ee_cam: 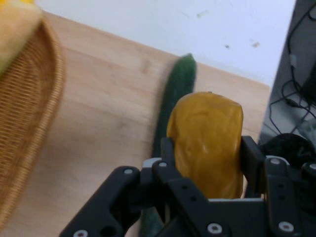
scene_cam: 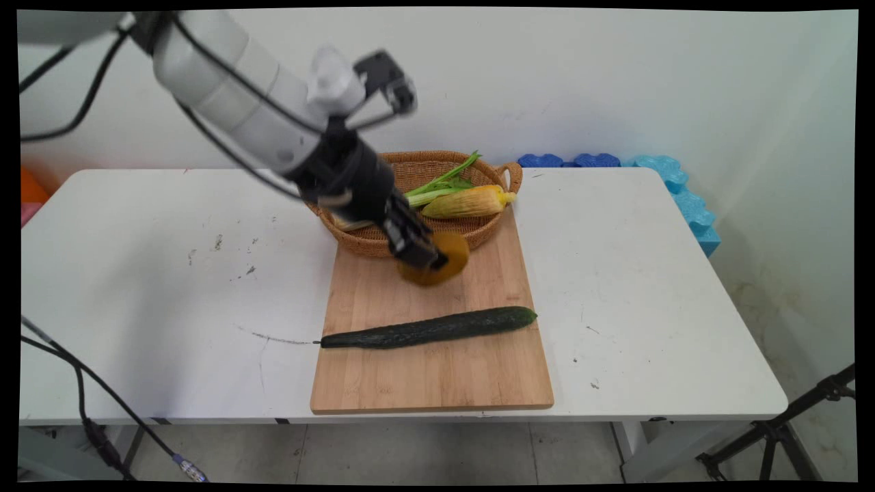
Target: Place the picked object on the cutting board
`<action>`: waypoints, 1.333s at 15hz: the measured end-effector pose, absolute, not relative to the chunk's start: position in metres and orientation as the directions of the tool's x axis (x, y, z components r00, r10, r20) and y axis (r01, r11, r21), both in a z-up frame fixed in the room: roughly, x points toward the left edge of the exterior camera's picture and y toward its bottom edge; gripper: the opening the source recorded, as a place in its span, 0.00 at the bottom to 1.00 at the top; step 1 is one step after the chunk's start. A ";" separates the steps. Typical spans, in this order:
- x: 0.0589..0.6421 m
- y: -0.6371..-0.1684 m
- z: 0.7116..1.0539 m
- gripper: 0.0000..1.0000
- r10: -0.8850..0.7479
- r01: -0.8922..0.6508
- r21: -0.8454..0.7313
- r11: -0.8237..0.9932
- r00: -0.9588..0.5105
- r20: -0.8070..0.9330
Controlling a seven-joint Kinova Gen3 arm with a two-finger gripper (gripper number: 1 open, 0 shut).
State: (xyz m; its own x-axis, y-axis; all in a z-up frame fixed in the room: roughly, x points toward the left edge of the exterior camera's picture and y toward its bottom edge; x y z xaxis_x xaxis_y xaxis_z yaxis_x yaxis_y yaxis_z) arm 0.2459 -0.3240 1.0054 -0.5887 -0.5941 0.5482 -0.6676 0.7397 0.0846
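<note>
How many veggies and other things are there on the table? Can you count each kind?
Cucumber: 1
Corn cob: 1
Green stalks: 1 bunch
Yellow-brown round piece held in the gripper: 1
Wicker basket: 1
Wooden cutting board: 1
Total: 6

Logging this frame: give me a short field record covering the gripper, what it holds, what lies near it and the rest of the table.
gripper: gripper shut on a yellow-brown rounded object, held above the board
below: wooden cutting board on the white table
on board: dark green cucumber, lying crosswise, apart from the held object
basket: wicker basket at the board's far end, just behind the gripper
in basket: corn cob and green stalks
behind table: blue foam pieces by the wall
</note>
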 end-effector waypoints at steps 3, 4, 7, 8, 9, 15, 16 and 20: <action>0.238 -0.307 0.983 0.00 -0.596 -0.656 0.096 0.749 -0.602 0.531; 0.235 -0.302 0.974 0.00 -0.596 -0.652 0.098 0.752 -0.608 0.524; 0.230 -0.291 0.951 0.00 -0.593 -0.642 0.098 0.761 -0.626 0.506; 0.229 -0.290 0.946 0.00 -0.592 -0.640 0.096 0.762 -0.629 0.503; 0.228 -0.288 0.939 0.00 -0.591 -0.638 0.093 0.764 -0.634 0.499; 0.221 -0.284 0.899 0.00 -0.582 -0.630 0.076 0.773 -0.656 0.482; 0.220 -0.284 0.895 0.00 -0.580 -0.629 0.073 0.774 -0.658 0.480; 0.218 -0.287 0.879 0.00 -0.575 -0.628 0.058 0.776 -0.666 0.476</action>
State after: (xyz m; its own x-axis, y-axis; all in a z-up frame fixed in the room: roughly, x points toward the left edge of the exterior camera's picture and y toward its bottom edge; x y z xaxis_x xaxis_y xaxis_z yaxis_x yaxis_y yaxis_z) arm 0.2182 -0.2872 0.8794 -0.6660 -0.5745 0.4759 -0.6280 0.7761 0.0582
